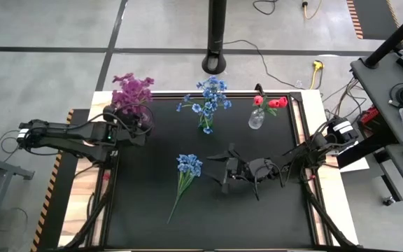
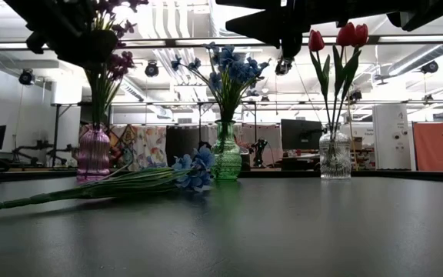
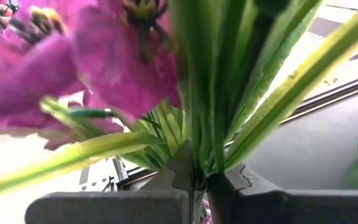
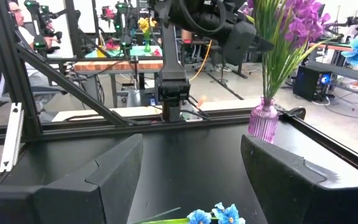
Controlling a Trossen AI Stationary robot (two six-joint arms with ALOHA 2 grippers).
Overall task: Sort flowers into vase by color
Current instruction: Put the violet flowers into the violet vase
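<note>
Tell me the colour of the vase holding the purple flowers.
Pink vase, ribbed glass; clearest in the low view.

The surface (image 1: 271,217) was a black mat edged by pale wood. Along its far side stood three vases: a pink one (image 2: 93,154) at the left, a green one (image 2: 226,160) in the middle, a clear one (image 2: 334,158) at the right. One blue spray (image 1: 185,176) lay flat near the centre.

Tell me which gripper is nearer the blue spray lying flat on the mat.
Right. The right gripper, open, hovers just beside the loose blue spray. The left gripper is off at the purple vase, shut on the purple stems.
</note>
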